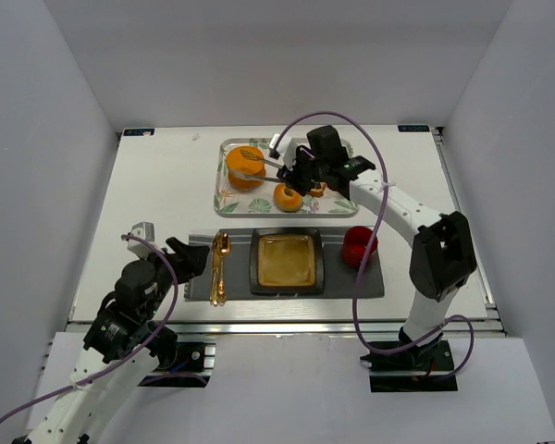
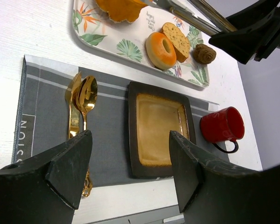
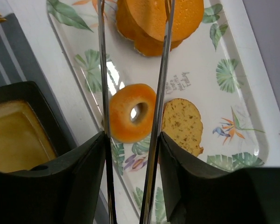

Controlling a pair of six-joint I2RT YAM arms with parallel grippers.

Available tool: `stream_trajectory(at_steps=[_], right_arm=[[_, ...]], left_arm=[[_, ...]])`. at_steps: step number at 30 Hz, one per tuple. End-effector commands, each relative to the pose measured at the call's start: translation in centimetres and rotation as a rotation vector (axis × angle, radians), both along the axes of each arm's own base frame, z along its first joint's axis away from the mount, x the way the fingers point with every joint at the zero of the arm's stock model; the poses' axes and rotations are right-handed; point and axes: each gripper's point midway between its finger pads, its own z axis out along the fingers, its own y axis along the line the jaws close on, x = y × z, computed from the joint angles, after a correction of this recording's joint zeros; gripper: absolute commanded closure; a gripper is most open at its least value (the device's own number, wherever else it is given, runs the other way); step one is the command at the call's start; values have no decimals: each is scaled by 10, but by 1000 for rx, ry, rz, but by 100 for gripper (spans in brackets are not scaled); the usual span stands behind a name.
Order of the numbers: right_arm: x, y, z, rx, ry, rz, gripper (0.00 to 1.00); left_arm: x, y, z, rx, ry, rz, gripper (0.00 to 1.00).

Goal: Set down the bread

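The bread [image 3: 182, 123] lies flat on the leaf-printed tray [image 3: 245, 112] toward the desk's far edge, just beside the ring doughnut [image 3: 123, 119]. The right end effector [image 3: 130, 140] hangs over them, clenched on metal tongs [image 3: 102, 70]. In its wrist view the two tong arms frame the doughnut, and the bread sits just outside one arm. The left end effector [image 2: 129, 140] hovers released near the desk's near-left corner, well apart from the bread.
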Motion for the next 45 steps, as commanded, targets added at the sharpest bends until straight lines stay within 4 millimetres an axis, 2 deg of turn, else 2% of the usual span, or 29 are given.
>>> stream_trajectory(at_steps=[1,9,15,22,29,31,38,44,45], right_arm=[[13,4,25,-19,-125,-4,47],[10,15,12,-62,-161,26,46],[8,15,1,-106,-190,35,47],[17,16,-16,-184,-242,14,50],[17,13,-29,-259,-310,15,57],[17,12,-30,-266,-310,15,64],[13,13,-15,-221,-319,7,82],[6,10,23,-91,-277,-39,91],[3,11,37,-55,-279,-28,91]], left_arm=[[-1,5,7,-8,-8,25,24],[0,4,7,-5,-5,23,24],[-2,6,6,-9,-6,29,24],[0,5,7,-10,-9,28,24],[-2,7,8,-9,-11,33,24],[-2,7,9,-11,-14,33,24],[-2,7,11,-14,-21,36,24],[-1,8,16,-14,-30,37,24],[-1,8,16,-14,-30,37,24]])
